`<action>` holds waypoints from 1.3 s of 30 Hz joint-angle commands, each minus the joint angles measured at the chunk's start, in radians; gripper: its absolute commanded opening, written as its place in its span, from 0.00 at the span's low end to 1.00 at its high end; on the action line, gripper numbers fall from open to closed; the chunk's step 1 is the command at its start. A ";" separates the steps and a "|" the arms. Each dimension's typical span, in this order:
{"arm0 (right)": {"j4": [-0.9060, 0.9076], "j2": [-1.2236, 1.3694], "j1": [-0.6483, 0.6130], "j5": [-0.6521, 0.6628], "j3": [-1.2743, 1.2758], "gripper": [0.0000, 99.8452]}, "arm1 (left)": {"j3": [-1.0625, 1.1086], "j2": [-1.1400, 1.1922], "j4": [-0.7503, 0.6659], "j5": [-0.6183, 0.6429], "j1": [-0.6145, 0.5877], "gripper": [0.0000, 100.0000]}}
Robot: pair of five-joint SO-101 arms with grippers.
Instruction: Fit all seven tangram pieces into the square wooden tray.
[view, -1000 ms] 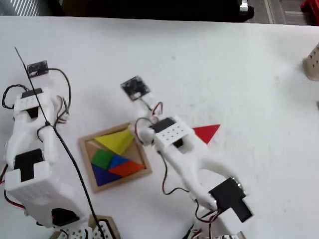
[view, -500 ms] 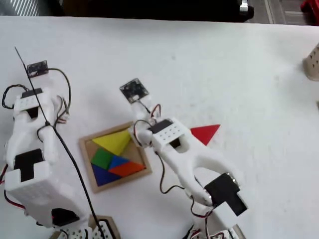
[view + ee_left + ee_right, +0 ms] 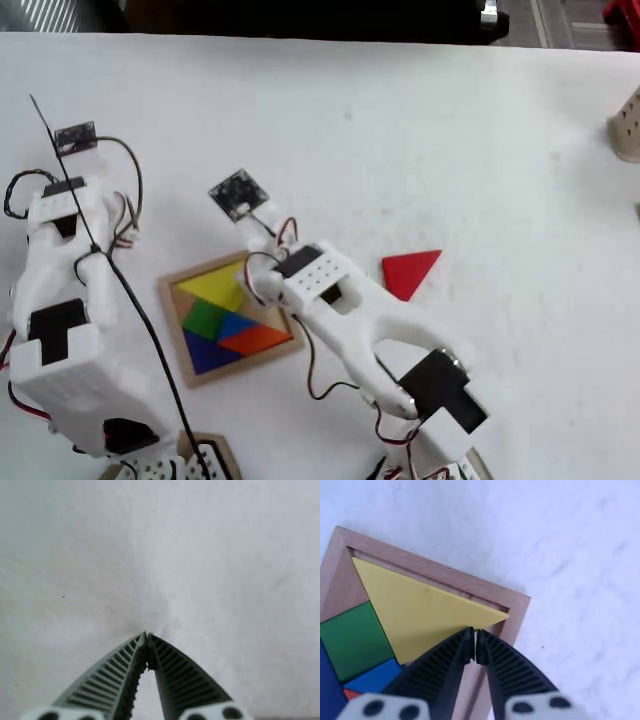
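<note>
Pushing against yellow triangle [image 3: 420,611]: closed right fingers [image 3: 442,667].

On the high view the right arm [image 3: 350,310] lies across the right side of the tray [image 3: 173,320] and one tip of the yellow triangle [image 3: 215,290], so I cannot tell what sits beneath it (loose wiring muddles that corner too). On the right wrist view the picture's edge cuts off the green piece [image 3: 355,640], the blue piece [image 3: 375,677] and a sliver of the orange piece [image 3: 350,694], and the right gripper [image 3: 474,642] covers part of the triangle's edge. A wooden object [image 3: 215,455] at the high view's bottom edge and a pale object [image 3: 627,125] at its right edge are cut too short for me to name.
</note>
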 commanded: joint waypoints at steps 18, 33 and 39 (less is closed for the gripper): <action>0.065 -0.134 0.021 0.009 -0.058 0.02 | -0.046 -0.005 0.003 0.009 -0.012 0.02; -0.110 0.061 0.012 0.017 -0.066 0.02 | -0.046 -0.005 0.003 0.006 -0.007 0.02; -0.008 -0.010 0.002 0.018 -0.066 0.02 | -0.046 -0.005 0.003 0.005 -0.012 0.02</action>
